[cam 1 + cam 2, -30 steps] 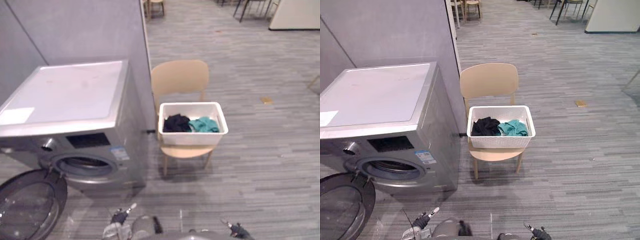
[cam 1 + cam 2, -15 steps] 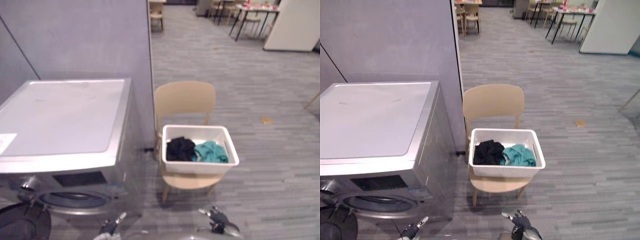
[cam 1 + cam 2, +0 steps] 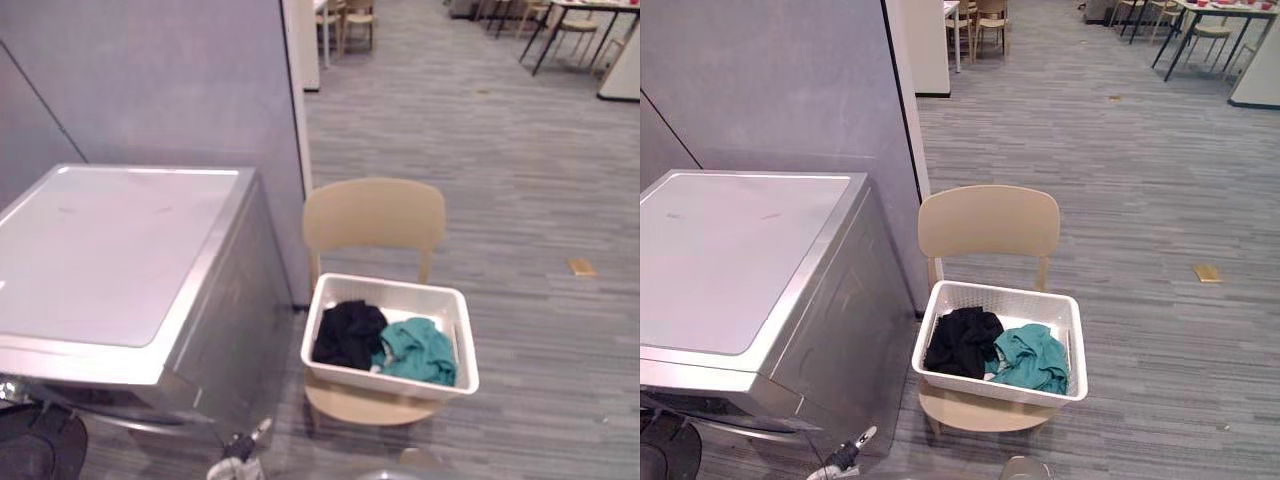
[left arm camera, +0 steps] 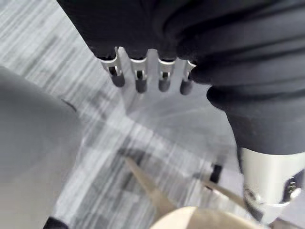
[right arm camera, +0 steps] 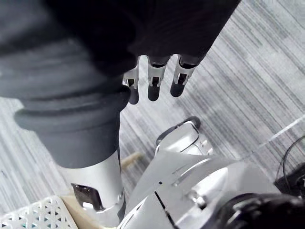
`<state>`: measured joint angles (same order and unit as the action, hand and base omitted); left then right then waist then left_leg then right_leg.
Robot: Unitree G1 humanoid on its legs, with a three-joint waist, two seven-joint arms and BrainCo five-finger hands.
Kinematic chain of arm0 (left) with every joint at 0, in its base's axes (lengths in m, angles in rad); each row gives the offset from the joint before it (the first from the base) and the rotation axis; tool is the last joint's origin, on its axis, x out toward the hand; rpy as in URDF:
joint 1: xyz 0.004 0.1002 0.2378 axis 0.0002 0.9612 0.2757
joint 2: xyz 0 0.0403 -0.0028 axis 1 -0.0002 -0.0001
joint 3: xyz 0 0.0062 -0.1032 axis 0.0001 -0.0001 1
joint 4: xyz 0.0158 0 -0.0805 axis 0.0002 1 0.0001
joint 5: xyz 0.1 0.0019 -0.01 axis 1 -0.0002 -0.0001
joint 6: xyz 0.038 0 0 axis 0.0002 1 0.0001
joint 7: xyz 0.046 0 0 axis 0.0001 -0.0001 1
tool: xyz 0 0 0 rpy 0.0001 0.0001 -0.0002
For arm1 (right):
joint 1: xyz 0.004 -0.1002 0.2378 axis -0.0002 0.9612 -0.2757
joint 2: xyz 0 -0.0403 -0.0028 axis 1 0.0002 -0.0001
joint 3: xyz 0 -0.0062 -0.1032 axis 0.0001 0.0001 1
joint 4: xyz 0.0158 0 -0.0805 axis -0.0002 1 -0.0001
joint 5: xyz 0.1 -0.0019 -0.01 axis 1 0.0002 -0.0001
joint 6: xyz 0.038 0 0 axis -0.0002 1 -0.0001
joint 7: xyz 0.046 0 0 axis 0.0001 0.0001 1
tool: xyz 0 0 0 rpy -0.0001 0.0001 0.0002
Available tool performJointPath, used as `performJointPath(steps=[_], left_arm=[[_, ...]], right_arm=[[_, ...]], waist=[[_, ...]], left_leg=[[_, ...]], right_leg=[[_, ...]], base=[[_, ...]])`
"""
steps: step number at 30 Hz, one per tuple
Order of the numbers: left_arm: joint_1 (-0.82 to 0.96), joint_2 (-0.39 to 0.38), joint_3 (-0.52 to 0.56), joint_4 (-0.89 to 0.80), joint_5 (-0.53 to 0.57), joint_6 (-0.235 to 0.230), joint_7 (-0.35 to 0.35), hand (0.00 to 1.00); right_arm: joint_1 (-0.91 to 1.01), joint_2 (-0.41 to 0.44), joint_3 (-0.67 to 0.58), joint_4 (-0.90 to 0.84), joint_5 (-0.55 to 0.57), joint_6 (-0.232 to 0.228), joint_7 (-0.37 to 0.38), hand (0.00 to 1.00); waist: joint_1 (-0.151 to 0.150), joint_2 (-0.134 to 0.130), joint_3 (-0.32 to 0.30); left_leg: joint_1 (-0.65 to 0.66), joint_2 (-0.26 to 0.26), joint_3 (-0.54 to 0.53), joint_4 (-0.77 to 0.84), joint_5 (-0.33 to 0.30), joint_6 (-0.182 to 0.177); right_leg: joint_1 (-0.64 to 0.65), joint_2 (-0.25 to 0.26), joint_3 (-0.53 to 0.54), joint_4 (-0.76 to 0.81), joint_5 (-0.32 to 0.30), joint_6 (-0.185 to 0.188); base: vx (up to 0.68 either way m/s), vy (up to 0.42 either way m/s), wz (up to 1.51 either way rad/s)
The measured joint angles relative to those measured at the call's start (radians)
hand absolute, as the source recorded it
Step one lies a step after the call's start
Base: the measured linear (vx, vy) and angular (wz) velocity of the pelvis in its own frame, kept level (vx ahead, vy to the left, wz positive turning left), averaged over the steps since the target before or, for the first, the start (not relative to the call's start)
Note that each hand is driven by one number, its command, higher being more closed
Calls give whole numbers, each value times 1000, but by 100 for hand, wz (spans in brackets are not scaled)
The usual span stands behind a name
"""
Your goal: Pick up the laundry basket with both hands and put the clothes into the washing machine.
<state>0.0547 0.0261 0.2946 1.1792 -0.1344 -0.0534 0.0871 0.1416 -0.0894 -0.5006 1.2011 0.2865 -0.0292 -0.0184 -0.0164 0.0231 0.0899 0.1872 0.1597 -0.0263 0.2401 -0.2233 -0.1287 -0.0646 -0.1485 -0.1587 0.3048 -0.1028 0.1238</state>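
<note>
A white laundry basket (image 3: 384, 380) rests on the seat of a beige chair (image 3: 373, 215). Inside lie a black garment (image 3: 345, 332) on the left and a teal garment (image 3: 415, 350) on the right. The silver washing machine (image 3: 120, 250) stands left of the chair, its dark round door (image 3: 35, 450) swung open at the lower left. My left hand (image 3: 240, 462) hangs low in front of the machine, well short of the basket. Its fingers (image 4: 138, 81) point down at a slant over the floor, holding nothing. My right hand (image 5: 152, 86) also hangs with straight fingers, and a corner of the basket (image 5: 38, 214) lies near it.
A grey partition wall (image 3: 150, 70) rises behind the machine and ends just left of the chair. Open striped floor stretches to the right, with a small tan object (image 3: 583, 267) on it. Tables and chairs (image 3: 985, 15) stand far back.
The whole picture has shifted: the camera has moved closer to the chair and turned, so the basket now sits lower and larger. Basket, chair and machine have not moved.
</note>
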Motion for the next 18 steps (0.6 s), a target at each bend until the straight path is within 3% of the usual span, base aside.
performJointPath(steps=[3,6,8,11,15,18], left_arm=[[15,5,69,-1,-3,0,-1,0],[33,23,70,-10,-6,-1,-1,0],[48,27,48,-30,-6,-2,0,0],[45,41,-40,-47,11,-12,-1,0],[38,59,-151,-78,59,-24,0,0],[-6,57,-225,-96,70,-33,4,0]], right_arm=[[2,-5,67,-131,23,-1,-4,0],[28,-19,216,-545,23,-10,-10,0],[7,-41,252,-821,5,-53,-5,0],[-65,-63,264,-958,-36,-105,-6,0],[-171,-114,340,-987,-103,-122,-4,0],[-331,-203,408,-908,-123,-122,-14,0]], waist=[[0,-4,-4],[-12,-19,-21],[-16,-28,-53],[-3,-36,-58],[6,-34,-54],[23,-20,16]], left_leg=[[-5,29,4,-27,12,-20],[-33,33,8,-55,30,-31],[-78,33,9,-74,31,-32],[-102,29,9,-96,31,-32],[-141,16,7,-97,30,-33],[-199,13,3,-50,9,-26]], right_leg=[[10,34,-2,-59,29,-26],[-4,47,6,-132,77,-31],[-30,47,1,-211,128,-37],[-13,54,-9,-314,208,-31],[-15,43,-29,-382,264,-32],[-55,39,-33,-354,268,-38]], base=[[-10,-97,-3],[-86,-41,-9],[-81,32,0],[-68,35,6],[-99,24,9],[-156,-1,5]])
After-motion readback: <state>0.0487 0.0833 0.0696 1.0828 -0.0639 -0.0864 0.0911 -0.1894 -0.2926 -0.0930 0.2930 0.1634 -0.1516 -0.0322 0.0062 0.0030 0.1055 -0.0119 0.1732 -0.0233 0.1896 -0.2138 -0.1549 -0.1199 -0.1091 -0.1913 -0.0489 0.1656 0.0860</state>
